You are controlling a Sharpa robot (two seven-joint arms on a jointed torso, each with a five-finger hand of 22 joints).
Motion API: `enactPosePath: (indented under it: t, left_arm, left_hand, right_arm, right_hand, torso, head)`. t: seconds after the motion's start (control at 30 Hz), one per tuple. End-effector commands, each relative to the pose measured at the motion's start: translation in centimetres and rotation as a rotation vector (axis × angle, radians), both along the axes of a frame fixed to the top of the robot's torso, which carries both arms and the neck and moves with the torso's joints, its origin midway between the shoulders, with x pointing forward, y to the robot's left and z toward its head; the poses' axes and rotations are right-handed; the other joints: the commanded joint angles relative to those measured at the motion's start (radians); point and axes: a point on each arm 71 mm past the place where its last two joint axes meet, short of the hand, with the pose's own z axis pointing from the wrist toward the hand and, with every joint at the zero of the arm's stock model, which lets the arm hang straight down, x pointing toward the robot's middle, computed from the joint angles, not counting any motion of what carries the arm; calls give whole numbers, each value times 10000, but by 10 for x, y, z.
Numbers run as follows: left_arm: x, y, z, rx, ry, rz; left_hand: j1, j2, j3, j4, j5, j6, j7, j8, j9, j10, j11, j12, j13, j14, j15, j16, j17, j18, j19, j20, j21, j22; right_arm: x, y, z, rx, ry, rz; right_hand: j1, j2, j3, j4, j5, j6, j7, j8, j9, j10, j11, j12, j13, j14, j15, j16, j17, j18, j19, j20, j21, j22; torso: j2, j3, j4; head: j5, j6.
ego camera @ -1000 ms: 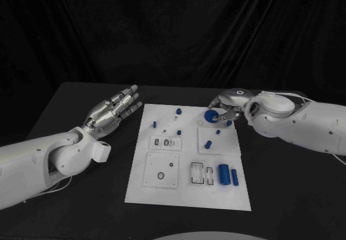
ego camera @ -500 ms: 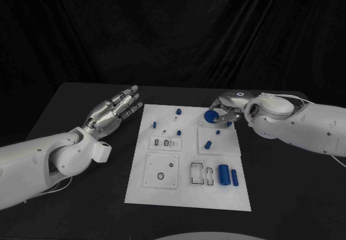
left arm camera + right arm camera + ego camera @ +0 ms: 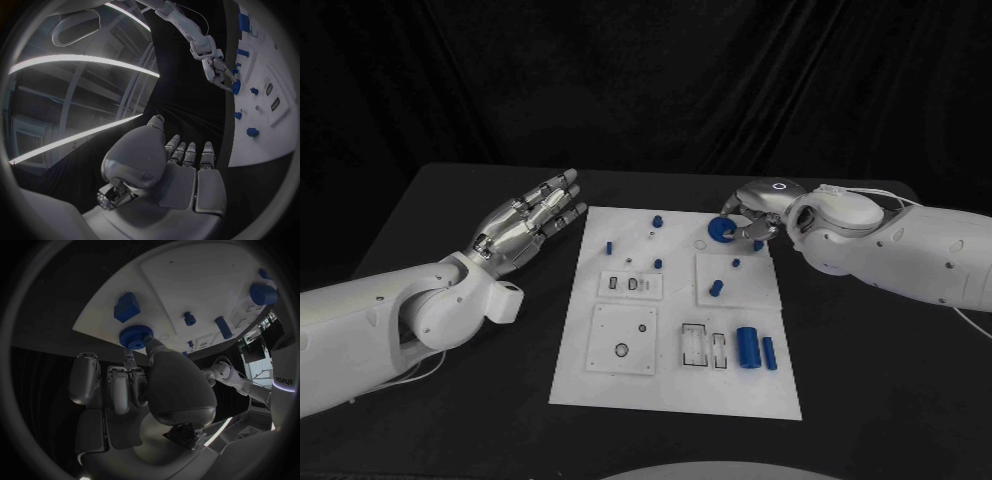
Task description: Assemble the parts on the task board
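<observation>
**Right hand holds a blue gear over the board's far end**

The right silver hand (image 3: 750, 212) pinches a round blue ridged gear (image 3: 720, 231) — thumb and fingers closed on it — above the far end of the white task board (image 3: 678, 385). The left silver hand (image 3: 531, 218) hovers beside the board, empty, fingers straight and apart. Printed lettering on a white arm link — reads "sharpa" (image 3: 282, 382).

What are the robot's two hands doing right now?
Left hand: open, fingers spread, holding nothing, beside the task board.
Right hand: holding a round blue part over the board's far end.
</observation>
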Motion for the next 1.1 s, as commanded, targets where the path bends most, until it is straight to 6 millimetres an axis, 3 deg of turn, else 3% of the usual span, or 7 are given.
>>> enactPosePath:
  t: [0.03, 0.17, 0.27, 0.4, 0.73, 1.1]
  left_arm:
    - [-1, -2, 1, -169, -39, -152]
    - [-1, -2, 0, -162, -17, -173]
    - [-1, -2, 0, -152, 3, -181]
    - [-1, -1, 0, -142, 26, -189]
    - [-1, 0, 0, -124, 49, -183]
    - [-1, -4, -1, -137, 77, -284]
  left_hand:
    - [98, -31, 33, -2, 55, 1, -27, 45, 6, 14, 30, -53, -8, -4, 82, -36, -9, 178, -7, 47, -34, -17]
    - [103, -30, 39, -5, 60, 0, -26, 45, 6, 14, 30, -53, -9, -4, 85, -36, -9, 178, -7, 51, -34, -17]
    - [112, -28, 50, -10, 72, -1, -25, 45, 6, 13, 30, -53, -9, -4, 91, -36, -9, 178, -7, 57, -34, -17]
    - [120, -29, 59, -14, 78, -3, -26, 45, 6, 15, 28, -53, -8, -4, 99, -36, -9, 178, -7, 63, -34, -17]
    - [143, -32, 87, -27, 114, -6, -27, 47, 6, 15, 28, -52, -8, -4, 114, -36, -9, 179, -7, 81, -34, -17]
    - [170, -34, 122, -40, 161, -7, -30, 50, 7, 18, 26, -51, -7, -4, 136, -36, -9, 181, -7, 101, -34, -17]
  right_arm:
    - [-1, -1, -5, -13, 12, -75]
    - [-2, 0, -6, 2, 17, -19]
    - [-2, 0, -6, 20, 9, 16]
    - [-4, 1, -4, 113, -83, 115]
    - [-13, 20, 17, 631, -577, 843]
    - [-19, 74, 35, 1029, -447, 2225]
  right_hand:
    - [107, 109, 37, -157, 192, 330, -15, 363, 286, 1067, 61, 34, 2630, 1038, 50, 8, 2608, -58, -1, 59, -89, 687]
    - [232, 157, 57, -364, 526, 523, -56, 811, 662, 1067, 35, 34, 2630, 1035, 20, 1, 2600, -58, 14, 39, -117, 713]
    - [456, 198, 127, -638, 1050, 414, -39, 1219, 1069, 1067, 63, 34, 2630, 1017, 13, -34, 2560, -53, 6, 21, -172, 722]
    - [485, 217, 166, -729, 1280, 236, -7, 1414, 1302, 1067, 69, 34, 2630, 1012, 54, -44, 2550, -50, 12, 32, -194, 740]
    - [435, 201, 175, -751, 1391, 204, 36, 1652, 1537, 1067, 91, 34, 2630, 1027, 98, -16, 2583, -71, 72, 71, -145, 805]
    - [388, 218, 196, -730, 1461, 140, 63, 1715, 1621, 1067, 110, 34, 2630, 1045, 139, 18, 2623, -86, 121, 104, -99, 850]
  torso:
    - [11, 4, 7]
    - [12, 4, 5]
    - [8, 2, 2]
    - [10, 3, 2]
    - [-1, 5, -18]
    - [12, -9, -3]
  head:
    - [-7, -20]
    - [-5, -16]
    - [0, -14]
    - [3, -17]
    - [35, -71]
    - [72, -105]
